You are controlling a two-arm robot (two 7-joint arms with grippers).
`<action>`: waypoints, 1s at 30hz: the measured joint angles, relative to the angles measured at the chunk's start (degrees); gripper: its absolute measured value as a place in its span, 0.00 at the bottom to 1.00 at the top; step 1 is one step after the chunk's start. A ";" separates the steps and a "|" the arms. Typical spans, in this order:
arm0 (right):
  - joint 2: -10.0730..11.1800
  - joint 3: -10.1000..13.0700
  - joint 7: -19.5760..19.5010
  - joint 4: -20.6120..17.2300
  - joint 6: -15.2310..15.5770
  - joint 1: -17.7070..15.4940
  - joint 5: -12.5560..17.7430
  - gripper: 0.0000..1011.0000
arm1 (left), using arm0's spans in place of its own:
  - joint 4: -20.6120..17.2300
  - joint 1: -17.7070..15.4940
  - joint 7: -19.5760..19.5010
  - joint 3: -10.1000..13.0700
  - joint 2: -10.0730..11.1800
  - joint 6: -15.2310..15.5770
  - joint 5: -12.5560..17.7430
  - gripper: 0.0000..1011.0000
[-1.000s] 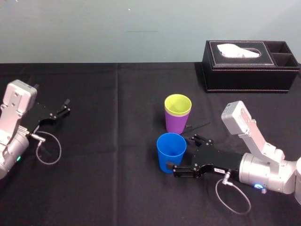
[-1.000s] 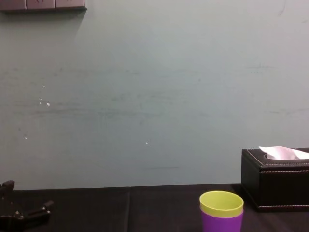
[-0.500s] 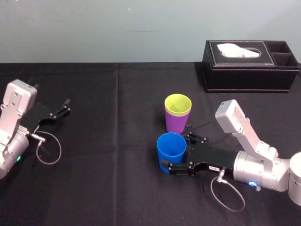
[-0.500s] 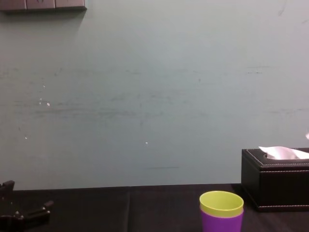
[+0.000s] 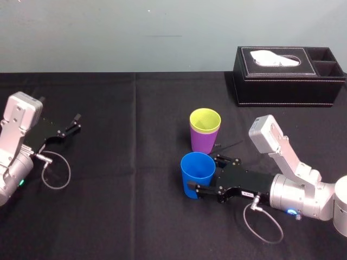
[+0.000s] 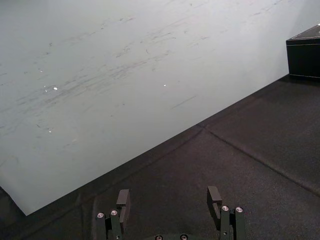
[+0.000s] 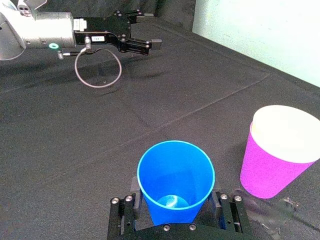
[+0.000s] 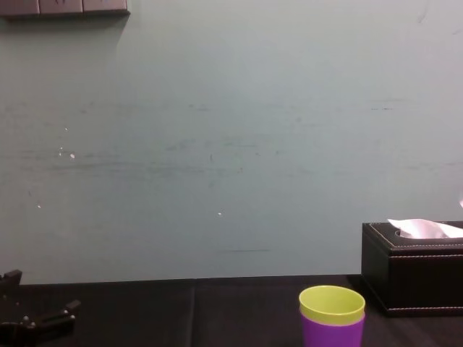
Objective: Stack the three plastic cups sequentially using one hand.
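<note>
— Where is the blue cup (image 5: 197,174)?

— Upright on the black worktop (image 5: 124,179), a little below the middle of the head view, mouth open to the top. The right wrist view looks straight into it (image 7: 175,180).

— And the other two?

— The yellow-green cup (image 5: 205,120) sits nested inside the purple cup (image 5: 203,142), only its rim band showing above the purple one. That pair stands upright just above the blue cup in the head view, near it but apart. The chest view has the pair at its lower right edge, yellow-green (image 8: 332,303) over purple (image 8: 332,334).

— What is the right pincer (image 5: 203,173) doing?

— It reaches in from the lower right, lying low over the worktop, and straddles the lower part of the blue cup. Whether it presses the cup or merely flanks it, I cannot tell.

— The left one?

— The left pincer (image 5: 73,123) lies at the left edge of the head view, well apart from all the cups, pointing toward the upper right. Its own wrist view shows it spread wide with nothing between (image 6: 169,197).

— Anything else around?

— A black tissue box (image 5: 288,76) in the upper right, against the pale wall (image 5: 108,32), with a white tissue poking out.
</note>
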 joint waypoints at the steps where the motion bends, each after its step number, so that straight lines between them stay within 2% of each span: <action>1: 0.00 0.00 -0.01 -0.01 0.00 0.00 0.00 0.78 | 0.00 0.00 0.00 0.00 0.00 0.00 0.00 1.00; 13: 0.06 0.06 -0.05 -0.08 0.06 -0.06 0.06 0.71 | 0.00 0.00 0.00 0.00 0.00 0.00 0.00 1.00; 30: 0.23 0.25 -0.20 -0.71 0.16 -0.27 0.19 0.71 | 0.00 0.00 0.00 0.00 0.00 0.00 0.00 1.00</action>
